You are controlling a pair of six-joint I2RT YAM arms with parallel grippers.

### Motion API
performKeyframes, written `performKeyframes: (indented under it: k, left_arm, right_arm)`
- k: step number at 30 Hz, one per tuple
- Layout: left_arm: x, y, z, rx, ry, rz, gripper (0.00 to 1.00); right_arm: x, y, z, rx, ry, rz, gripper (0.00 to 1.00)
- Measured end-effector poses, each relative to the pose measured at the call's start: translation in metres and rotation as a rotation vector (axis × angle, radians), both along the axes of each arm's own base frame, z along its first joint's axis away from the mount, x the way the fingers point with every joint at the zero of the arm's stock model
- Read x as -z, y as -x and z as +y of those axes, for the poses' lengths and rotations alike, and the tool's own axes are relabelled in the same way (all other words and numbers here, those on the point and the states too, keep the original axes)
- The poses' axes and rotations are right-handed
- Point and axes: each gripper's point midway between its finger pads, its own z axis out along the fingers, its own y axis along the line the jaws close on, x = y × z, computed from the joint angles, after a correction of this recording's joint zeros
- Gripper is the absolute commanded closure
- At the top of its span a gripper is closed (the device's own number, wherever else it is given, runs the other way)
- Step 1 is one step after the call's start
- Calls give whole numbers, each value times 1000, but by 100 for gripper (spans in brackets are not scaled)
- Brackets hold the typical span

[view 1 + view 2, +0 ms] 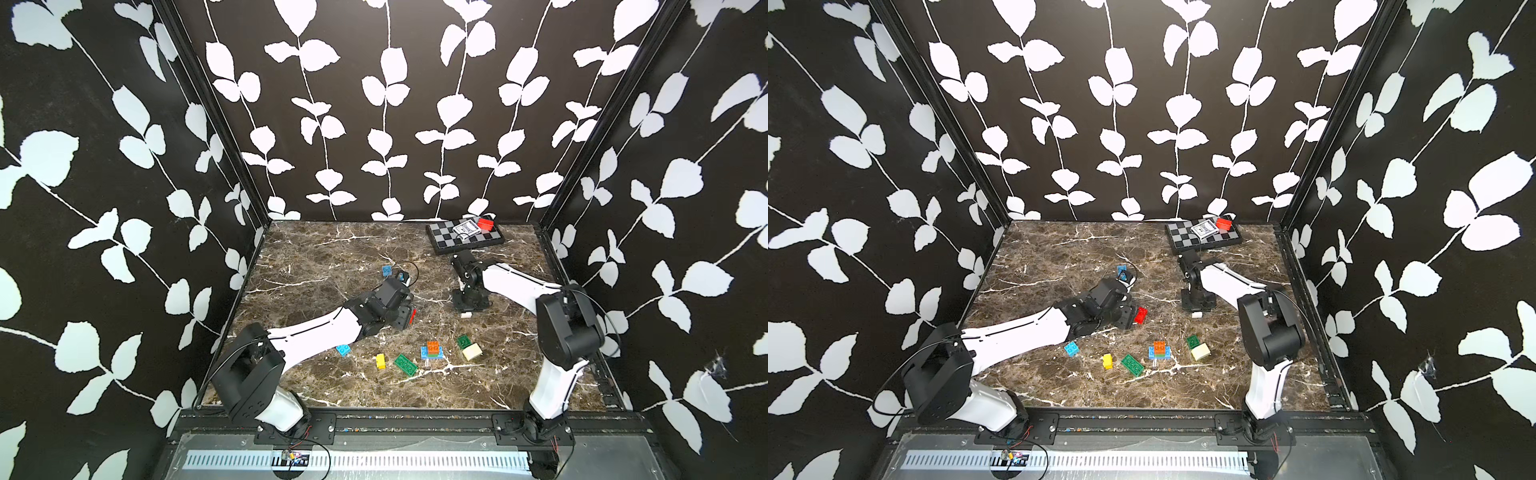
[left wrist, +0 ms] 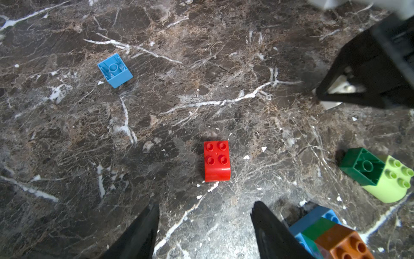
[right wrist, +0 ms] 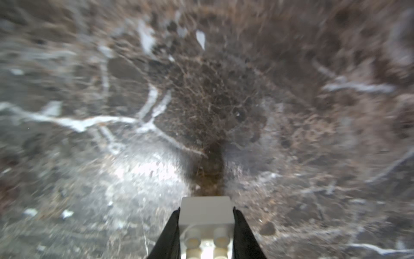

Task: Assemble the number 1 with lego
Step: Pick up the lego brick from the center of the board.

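Gripping step, right arm: the right gripper (image 3: 206, 209) was nose-down over the brown, white-veined marble tabletop (image 1: 332, 257), at about 3 o'clock from the table's centre in both top views. Its two black fingers pinched the opposite side walls of a small white studded plastic brick (image 3: 206, 218). The studs faced up toward the wrist camera, and the brick looked to be lifting off the marble. The left gripper (image 2: 205, 204) hung low near the centre, fingers spread and empty, with a small red four-stud plastic brick (image 2: 216, 160) just ahead of the gap, untouched. A short stack of blue, green and orange bricks (image 1: 432, 351) lay at about 7 o'clock from the white brick, well apart. Judgement: raise the brick straight up before any sideways travel. Keep it level so its underside meets studs squarely. The wrist view was blurred, so depth of bite was uncertain; a slow lift would expose any slip. Steer clear of the dark green square brick (image 1: 463, 341) and the cream brick (image 1: 472, 351) at 6 o'clock.
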Motion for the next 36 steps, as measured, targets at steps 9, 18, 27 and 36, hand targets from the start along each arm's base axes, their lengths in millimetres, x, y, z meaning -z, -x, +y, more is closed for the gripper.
performKeyframes:
  k: [9, 18, 27, 36]
  left_arm:
    - [5, 2, 21, -73, 45, 3, 31]
    - [20, -3, 46, -170, 90, 24, 31]
    - [23, -5, 65, -251, 147, 28, 32]
    - [15, 0, 82, -304, 192, 7, 32]
  right_arm:
    - [-92, 21, 32, -388, -96, -224, 78]
    - [-122, 102, 92, -1048, -132, -261, 77]
    - [-85, 140, 99, -1435, -44, -85, 76]
    - [-55, 145, 107, -1618, 3, 2, 75]
